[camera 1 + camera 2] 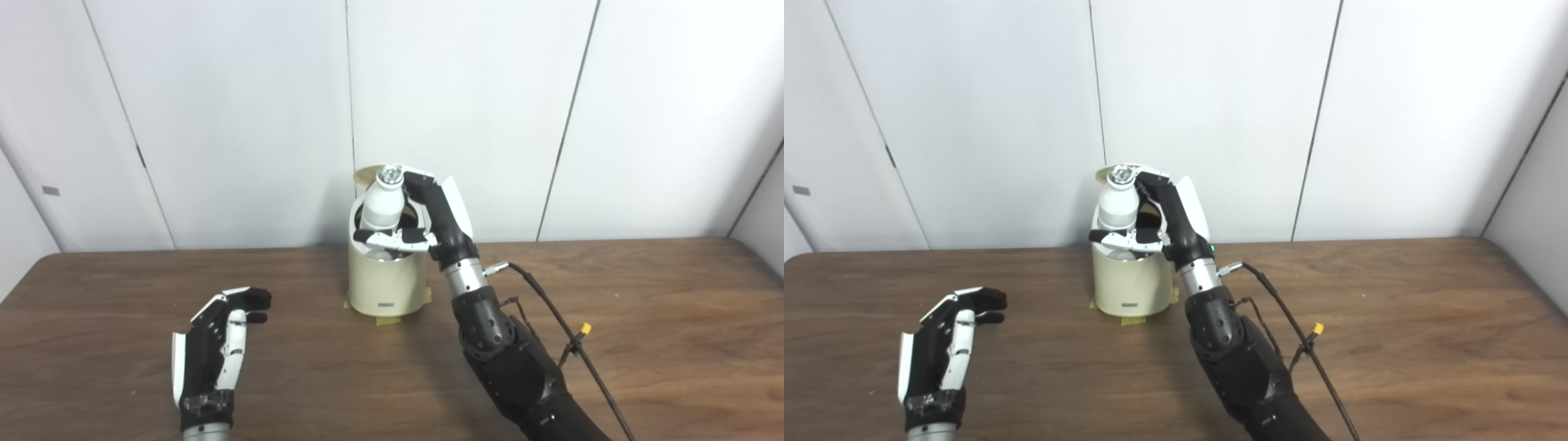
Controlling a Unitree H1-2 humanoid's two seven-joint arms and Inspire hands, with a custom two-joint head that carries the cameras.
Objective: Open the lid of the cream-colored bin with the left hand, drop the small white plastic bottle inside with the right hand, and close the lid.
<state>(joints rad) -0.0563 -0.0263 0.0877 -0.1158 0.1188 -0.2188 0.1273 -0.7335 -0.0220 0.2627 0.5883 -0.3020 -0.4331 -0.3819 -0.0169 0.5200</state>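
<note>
Two hands over a brown worktop: the cream bin stands near its back edge, lid tipped up behind the mouth. Right hand is clasped around the white bottle, holding it upright right above the open mouth. Left hand hovers well apart at front left, released, fingers mostly curled
</note>
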